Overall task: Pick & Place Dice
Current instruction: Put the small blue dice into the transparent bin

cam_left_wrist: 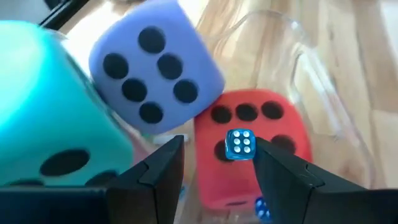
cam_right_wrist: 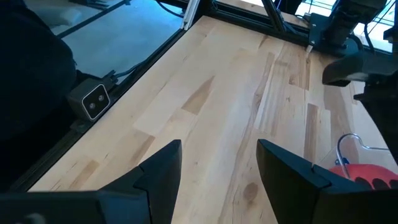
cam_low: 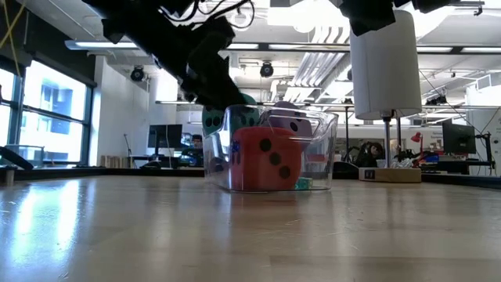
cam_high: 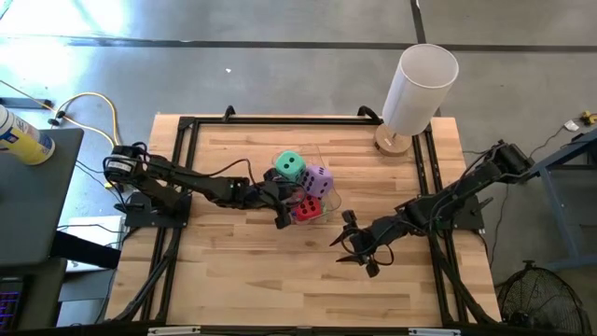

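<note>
High view: the left tool (cam_high: 283,213) reaches in from the left and sits at the rim of the clear bin (cam_high: 333,199) near the tabletop (cam_high: 233,271) centre. Four large dice are stacked in the bin: green die (cam_high: 289,166), purple die (cam_high: 317,181), red die (cam_high: 308,208), pink die. The right tool (cam_high: 354,245) waits just right of the bin, over bare wood. The pink die is partly visible.

Low view: the red die (cam_low: 266,160) rests against the bin's front wall (cam_low: 313,149), with the green and purple dice behind and higher. The left arm comes down at the bin's left side.

Left wrist view: the left tool (cam_left_wrist: 217,165) has its fingers apart, and a small blue die (cam_left_wrist: 239,144) hangs in the gap, touching neither finger that I can confirm; it appears released. The red die (cam_left_wrist: 273,155) lies directly beyond it, the purple die (cam_left_wrist: 155,65) and green die (cam_left_wrist: 43,106) alongside. Judgement: the drop falls inside the bin, and the left arm is the nearer one.

Right wrist view: the right tool (cam_right_wrist: 217,165) stands with fingers apart and nothing between them; the bin edge (cam_right_wrist: 351,146) lies off to one side.
</note>
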You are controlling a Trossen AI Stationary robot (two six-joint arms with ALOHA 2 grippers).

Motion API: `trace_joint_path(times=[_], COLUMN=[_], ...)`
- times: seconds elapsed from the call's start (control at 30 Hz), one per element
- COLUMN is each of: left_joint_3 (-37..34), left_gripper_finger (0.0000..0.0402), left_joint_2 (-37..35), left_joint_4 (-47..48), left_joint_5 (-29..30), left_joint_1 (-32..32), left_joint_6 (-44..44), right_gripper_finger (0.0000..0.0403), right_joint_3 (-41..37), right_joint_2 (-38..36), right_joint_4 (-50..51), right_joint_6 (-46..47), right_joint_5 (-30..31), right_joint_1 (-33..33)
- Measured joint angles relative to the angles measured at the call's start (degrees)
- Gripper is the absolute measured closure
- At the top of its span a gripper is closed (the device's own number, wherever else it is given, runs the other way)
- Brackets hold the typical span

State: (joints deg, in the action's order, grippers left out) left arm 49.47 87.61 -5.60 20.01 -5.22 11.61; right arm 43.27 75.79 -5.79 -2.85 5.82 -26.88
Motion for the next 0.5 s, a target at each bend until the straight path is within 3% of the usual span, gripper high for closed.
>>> trace_joint_path(times=[0.37,0.5], left_joint_3=[0.0,0.0], left_gripper_finger=[0.0219,0.0219], left_joint_2=[0.4,1.4], left_joint_4=[-1.5,-1.5], left_joint_5=[-8.6,-6.6], left_joint_1=[-0.6,0.2], left_joint_6=[0.0,0.1], right_gripper_finger=[0.0204,0.0204], right_joint_3=[0.0,0.0], right_joint_2=[0.0,0.0], right_joint_4=[-0.4,-0.4], right_joint_6=[-0.4,-0.4], right_joint_5=[0.2,0.2], right_joint_1=[0.0,0.0])
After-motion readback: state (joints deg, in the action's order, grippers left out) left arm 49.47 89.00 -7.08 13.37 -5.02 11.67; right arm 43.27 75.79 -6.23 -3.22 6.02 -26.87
